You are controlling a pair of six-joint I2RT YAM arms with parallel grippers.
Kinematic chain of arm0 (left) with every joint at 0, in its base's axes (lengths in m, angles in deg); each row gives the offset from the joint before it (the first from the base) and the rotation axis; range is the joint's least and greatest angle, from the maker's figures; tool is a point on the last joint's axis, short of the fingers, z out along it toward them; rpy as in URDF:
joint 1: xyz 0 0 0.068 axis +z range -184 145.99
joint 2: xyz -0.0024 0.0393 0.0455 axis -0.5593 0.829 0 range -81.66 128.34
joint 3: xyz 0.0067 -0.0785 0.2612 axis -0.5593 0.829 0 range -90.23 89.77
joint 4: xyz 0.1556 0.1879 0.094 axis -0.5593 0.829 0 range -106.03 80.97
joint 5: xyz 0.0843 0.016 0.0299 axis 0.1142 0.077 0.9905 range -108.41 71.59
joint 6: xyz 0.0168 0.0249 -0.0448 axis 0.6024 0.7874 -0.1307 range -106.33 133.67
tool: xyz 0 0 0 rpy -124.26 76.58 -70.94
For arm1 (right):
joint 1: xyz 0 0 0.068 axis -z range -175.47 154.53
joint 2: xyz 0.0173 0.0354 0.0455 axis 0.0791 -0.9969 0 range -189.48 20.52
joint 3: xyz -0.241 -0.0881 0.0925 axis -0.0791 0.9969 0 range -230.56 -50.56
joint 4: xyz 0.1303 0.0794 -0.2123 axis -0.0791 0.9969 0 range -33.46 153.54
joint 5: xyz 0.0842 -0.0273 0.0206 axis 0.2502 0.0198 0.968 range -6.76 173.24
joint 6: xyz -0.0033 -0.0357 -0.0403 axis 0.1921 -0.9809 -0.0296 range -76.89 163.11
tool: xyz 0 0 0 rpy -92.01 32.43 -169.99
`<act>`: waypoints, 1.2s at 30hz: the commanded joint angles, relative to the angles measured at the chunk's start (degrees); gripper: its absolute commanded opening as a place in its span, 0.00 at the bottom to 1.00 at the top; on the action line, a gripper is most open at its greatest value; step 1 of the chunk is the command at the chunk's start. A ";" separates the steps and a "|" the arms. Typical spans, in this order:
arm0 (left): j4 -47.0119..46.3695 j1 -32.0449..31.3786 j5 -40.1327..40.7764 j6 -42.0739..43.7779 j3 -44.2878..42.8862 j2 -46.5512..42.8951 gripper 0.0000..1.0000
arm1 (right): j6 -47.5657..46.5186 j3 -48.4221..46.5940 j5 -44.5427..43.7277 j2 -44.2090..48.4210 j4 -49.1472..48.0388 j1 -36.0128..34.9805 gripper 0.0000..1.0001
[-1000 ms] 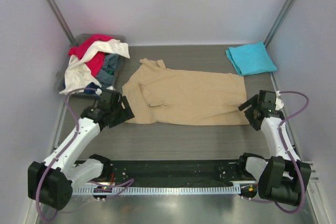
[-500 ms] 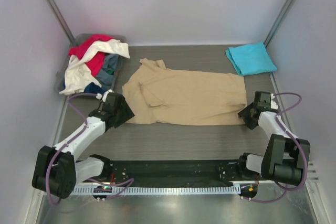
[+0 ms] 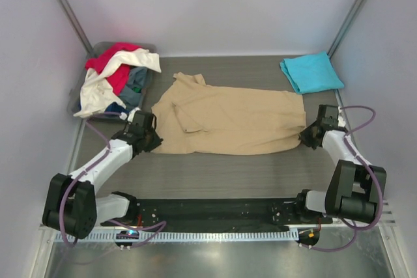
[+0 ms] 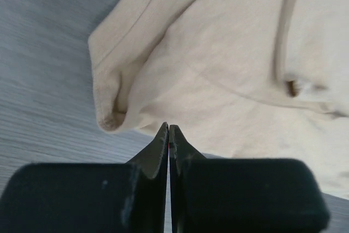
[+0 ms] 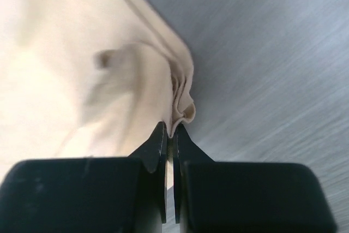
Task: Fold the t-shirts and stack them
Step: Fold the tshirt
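A tan t-shirt lies spread across the middle of the table, collar to the left. My left gripper sits at the shirt's near left corner. In the left wrist view it is shut, tips against the tan t-shirt's edge, and no cloth shows between them. My right gripper is at the near right corner. The right wrist view shows it shut on a bunched fold of the tan t-shirt. A folded turquoise t-shirt lies at the back right.
A grey bin at the back left holds a red t-shirt, a white one hanging over its rim, and a dark blue-grey one. Side walls stand close to both arms.
Both grippers have moved down and forward to the tan shirt's near corners and gone from open to shut. The right one has pinched the corner cloth.
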 commanded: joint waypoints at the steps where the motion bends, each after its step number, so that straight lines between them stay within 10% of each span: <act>1: 5.17 0.27 4.96 2.00 -8.40 -4.05 0.00 | -0.88 -8.66 0.95 1.94 0.66 0.17 0.01; 6: 12.66 0.36 7.71 2.01 -10.01 -13.28 0.00 | -1.59 -11.85 -4.51 7.13 6.74 1.40 0.01; 10: 6.19 0.36 -0.43 1.65 -0.98 -17.42 0.59 | -0.27 -6.14 -2.05 8.54 5.25 1.40 0.01; 16: -5.08 -0.08 -9.97 0.16 8.11 -14.79 0.80 | -0.88 -2.62 -1.78 5.20 3.05 1.40 0.01; 26: -11.23 -0.08 -6.45 0.69 10.66 -6.79 0.67 | -1.41 -1.13 -1.43 2.92 0.16 1.40 0.01; 28: -13.60 -0.17 -5.58 0.52 10.57 -5.04 0.54 | -1.50 -0.77 -1.60 2.13 -0.03 1.40 0.01; 31: -15.54 -0.17 -4.17 0.08 8.30 -1.43 0.01 | -1.41 -1.12 -1.43 0.64 -0.73 1.40 0.01; 36: -5.31 0.01 -2.15 2.88 -6.19 -1.67 0.00 | -1.06 -10.33 -0.54 -0.61 3.38 1.58 0.01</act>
